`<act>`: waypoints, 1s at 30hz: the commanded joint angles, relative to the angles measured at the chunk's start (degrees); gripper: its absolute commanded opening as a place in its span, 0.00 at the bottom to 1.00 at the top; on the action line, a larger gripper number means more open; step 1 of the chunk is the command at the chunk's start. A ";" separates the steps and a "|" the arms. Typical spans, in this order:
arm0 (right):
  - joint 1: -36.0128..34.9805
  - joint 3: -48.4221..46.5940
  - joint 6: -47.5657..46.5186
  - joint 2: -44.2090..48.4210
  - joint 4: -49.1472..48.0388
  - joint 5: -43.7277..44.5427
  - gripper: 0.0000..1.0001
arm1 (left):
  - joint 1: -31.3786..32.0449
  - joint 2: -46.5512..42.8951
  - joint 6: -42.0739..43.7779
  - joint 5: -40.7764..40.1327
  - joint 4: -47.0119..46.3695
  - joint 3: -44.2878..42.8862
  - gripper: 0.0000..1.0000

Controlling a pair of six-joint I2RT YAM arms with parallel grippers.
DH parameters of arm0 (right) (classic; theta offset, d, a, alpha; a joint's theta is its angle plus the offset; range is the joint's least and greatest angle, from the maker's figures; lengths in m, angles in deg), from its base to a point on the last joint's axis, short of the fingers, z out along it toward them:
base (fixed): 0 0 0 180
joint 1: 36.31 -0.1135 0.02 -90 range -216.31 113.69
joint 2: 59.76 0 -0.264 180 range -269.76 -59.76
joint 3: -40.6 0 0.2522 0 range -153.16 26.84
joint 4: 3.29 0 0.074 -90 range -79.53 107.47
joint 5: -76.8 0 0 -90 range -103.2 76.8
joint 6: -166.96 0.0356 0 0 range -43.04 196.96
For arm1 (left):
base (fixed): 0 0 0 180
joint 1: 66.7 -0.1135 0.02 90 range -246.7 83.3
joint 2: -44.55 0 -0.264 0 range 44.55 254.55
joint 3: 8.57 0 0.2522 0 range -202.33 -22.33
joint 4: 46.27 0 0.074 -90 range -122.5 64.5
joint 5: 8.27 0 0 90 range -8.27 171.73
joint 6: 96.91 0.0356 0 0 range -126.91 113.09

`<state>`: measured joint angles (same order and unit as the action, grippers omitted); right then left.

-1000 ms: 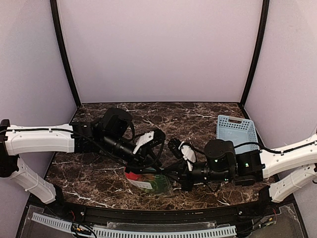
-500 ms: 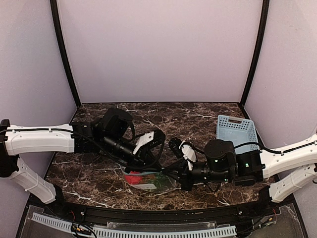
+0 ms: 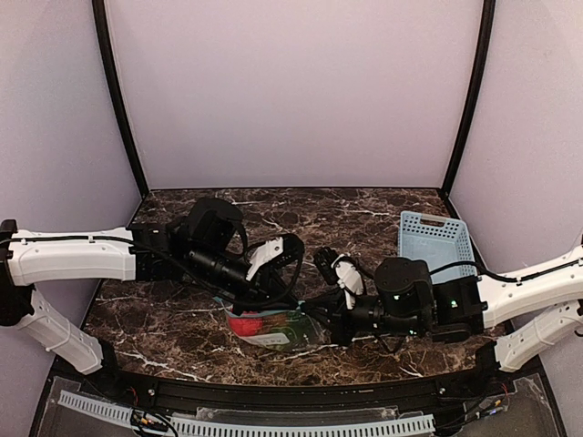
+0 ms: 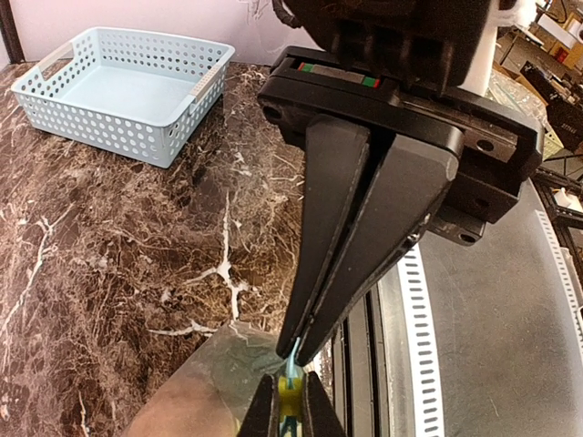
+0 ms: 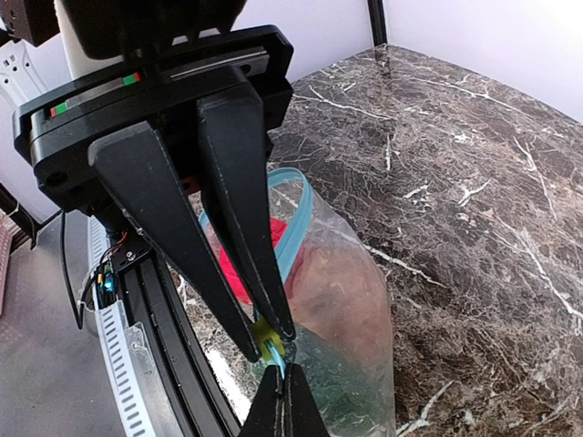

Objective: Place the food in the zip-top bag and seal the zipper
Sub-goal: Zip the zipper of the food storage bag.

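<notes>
The clear zip-top bag (image 3: 273, 330) lies at the table's near edge between my grippers. It shows in the right wrist view (image 5: 364, 300) with a red fruit (image 5: 239, 264), the brown-orange fruit (image 5: 342, 282) and the green grapes (image 5: 360, 401) inside. The teal zipper (image 5: 293, 214) still gapes along its far part. My left gripper (image 4: 290, 407) is shut on the zipper's yellow slider (image 5: 269, 339). My right gripper (image 5: 282, 393) is shut on the zipper's end right beside it. The two grippers' tips almost touch (image 3: 308, 311).
A light-blue plastic basket (image 3: 435, 244) stands at the right rear, also in the left wrist view (image 4: 127, 91). The table's black front rail (image 3: 291, 387) runs just below the bag. Purple walls enclose the table.
The bag has gone from a bunched heap to a wider, flatter spread toward the right. Both grippers stayed at its mouth edge, shifting only slightly.
</notes>
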<state>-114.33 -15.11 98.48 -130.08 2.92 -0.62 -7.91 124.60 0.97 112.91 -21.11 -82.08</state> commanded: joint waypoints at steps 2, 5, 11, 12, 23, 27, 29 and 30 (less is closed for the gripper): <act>0.16 -1.79 1.45 -0.37 1.48 7.42 0.00 | 0.27 -1.94 -0.73 -1.25 4.48 0.71 0.01; 0.22 -1.82 2.32 -0.42 2.22 8.74 0.00 | 0.22 -1.99 -0.69 -1.80 4.83 0.88 0.01; 0.29 -1.58 3.11 0.30 2.82 10.72 0.00 | 0.23 -2.26 -0.34 -3.17 6.09 1.10 0.01; 0.30 -1.55 3.09 0.30 2.88 10.91 0.00 | 0.20 -2.26 -0.26 -3.38 6.27 1.20 0.01; 1.23 -1.55 6.25 0.68 6.47 14.84 0.00 | 0.19 -3.99 -0.39 -6.24 7.56 3.26 0.01; 2.37 -1.55 6.78 1.21 7.10 14.89 0.00 | 0.19 -4.82 -0.59 -7.14 8.16 4.04 0.01; 2.72 -1.60 6.62 1.25 7.11 14.64 0.00 | 0.19 -5.28 -0.84 -7.59 8.31 4.51 0.01; 2.92 -1.68 6.45 1.23 7.11 14.54 0.00 | 0.19 -5.68 -0.89 -7.83 8.30 4.83 0.01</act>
<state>-113.63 -15.90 104.01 -130.45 6.59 7.05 -7.91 122.28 0.54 105.87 -20.41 -79.57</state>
